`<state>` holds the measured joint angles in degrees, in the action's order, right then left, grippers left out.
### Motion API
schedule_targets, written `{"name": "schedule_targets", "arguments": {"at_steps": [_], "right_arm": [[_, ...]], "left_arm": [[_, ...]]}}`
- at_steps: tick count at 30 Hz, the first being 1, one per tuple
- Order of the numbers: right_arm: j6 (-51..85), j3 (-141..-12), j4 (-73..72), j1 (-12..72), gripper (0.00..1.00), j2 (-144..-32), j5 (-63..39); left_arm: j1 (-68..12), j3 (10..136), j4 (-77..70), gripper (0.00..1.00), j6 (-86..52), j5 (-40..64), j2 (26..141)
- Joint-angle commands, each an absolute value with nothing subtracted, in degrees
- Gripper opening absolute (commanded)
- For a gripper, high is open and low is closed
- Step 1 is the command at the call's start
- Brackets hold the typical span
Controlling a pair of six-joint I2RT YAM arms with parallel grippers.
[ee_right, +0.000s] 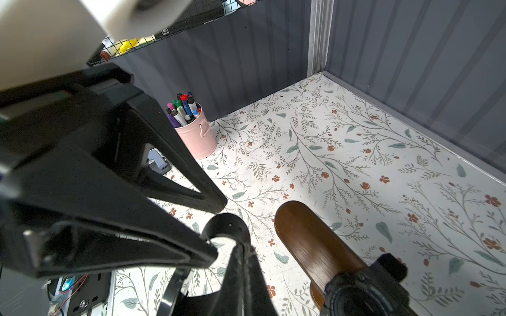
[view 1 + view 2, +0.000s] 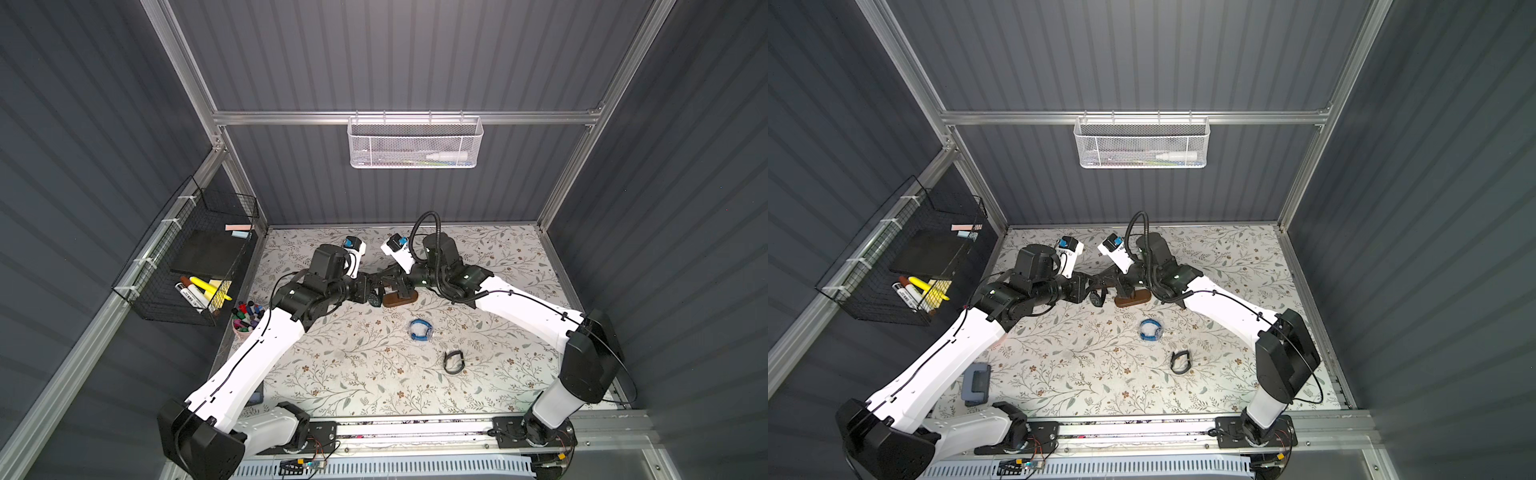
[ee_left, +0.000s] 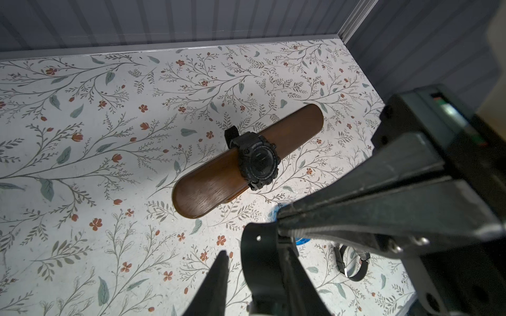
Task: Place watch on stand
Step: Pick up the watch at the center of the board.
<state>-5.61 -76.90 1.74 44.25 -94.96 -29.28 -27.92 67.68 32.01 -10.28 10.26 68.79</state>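
Right end effector (image 1: 242, 246) clenched on the strap of held watch (image 1: 227, 223), just off the round end of the stand (image 3: 216, 188) bar. Left end effector (image 3: 254, 246) released, fingers apart on either side of the same strap. Bar watch (image 3: 258, 161) sits across the stand bar. Blue watch (image 2: 420, 330) and dark band (image 2: 454, 361) lie on surface (image 2: 353, 374).

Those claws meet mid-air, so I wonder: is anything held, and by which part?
The right gripper pinches a black watch by its strap; the left gripper's open jaws straddle that strap.
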Motion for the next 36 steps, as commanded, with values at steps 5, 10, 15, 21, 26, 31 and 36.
{"name": "schedule_targets", "arguments": {"at_steps": [5,10,15,21,26,31,36], "right_arm": [[-6.26,-78.73,0.97,44.75,0.00,-94.41,-29.70],[-6.24,-79.49,0.96,44.84,0.00,-94.72,-29.88],[-6.17,-79.97,0.88,44.96,0.00,-95.01,-30.13],[-6.07,-79.90,0.55,45.06,0.00,-95.21,-30.59],[-6.15,-79.34,0.25,45.01,0.26,-94.50,-29.09],[-6.95,-77.23,0.17,44.91,0.74,-91.85,-23.94],[-4.33,-70.84,-4.44,44.85,0.93,-85.98,-16.68]], "left_arm": [[-28.11,68.56,32.63,0.29,-10.01,7.50,70.00],[-28.39,67.97,31.74,0.22,-10.39,6.68,70.65],[-28.74,67.88,31.38,0.15,-10.71,5.47,71.46],[-28.83,67.47,30.98,0.01,-11.54,4.97,71.71],[-28.81,66.53,29.45,0.00,-13.26,5.51,71.22],[-28.83,68.09,31.23,0.00,-13.38,5.65,72.09],[-28.53,69.17,32.11,0.00,-19.68,8.96,73.12]]}}
